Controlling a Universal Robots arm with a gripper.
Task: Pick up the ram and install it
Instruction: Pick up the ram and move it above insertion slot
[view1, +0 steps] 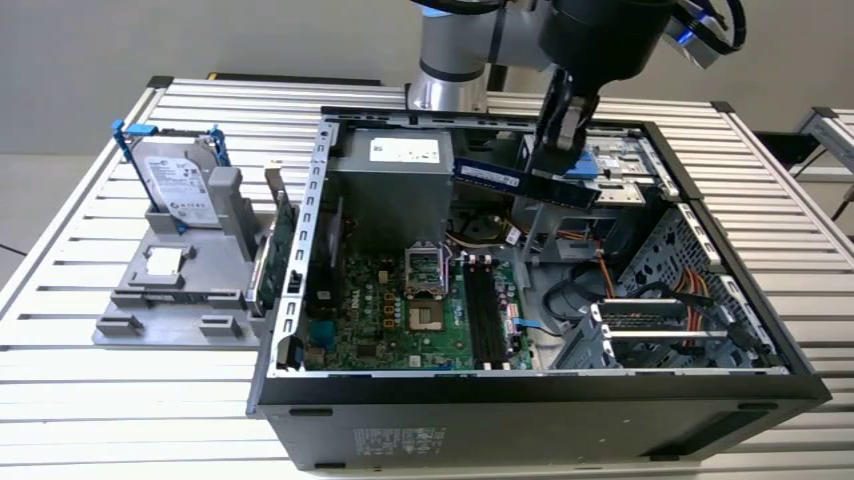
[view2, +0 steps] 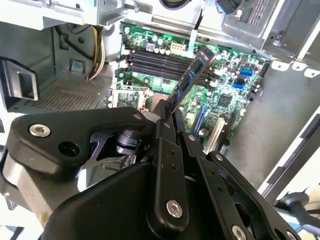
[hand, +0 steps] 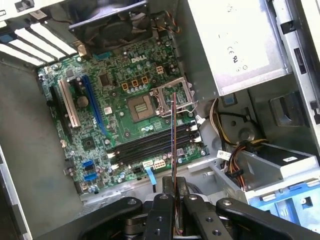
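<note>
the ram (view1: 527, 183), a long thin dark-blue circuit stick with black chips, hangs clamped between the black gripper's (hand: 174, 190) jaws over the open dark computer case (view1: 534, 400), held long edge down, we judge, to meet the green motherboard's (view1: 387, 315) black slots (hand: 150, 143).

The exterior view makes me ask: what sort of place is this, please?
Probably a robotics lab bench for computer assembly: an open computer case sits on a slatted metal table, a grey fixture holds a hard drive, and the end effector holds the ram above the case.
</note>
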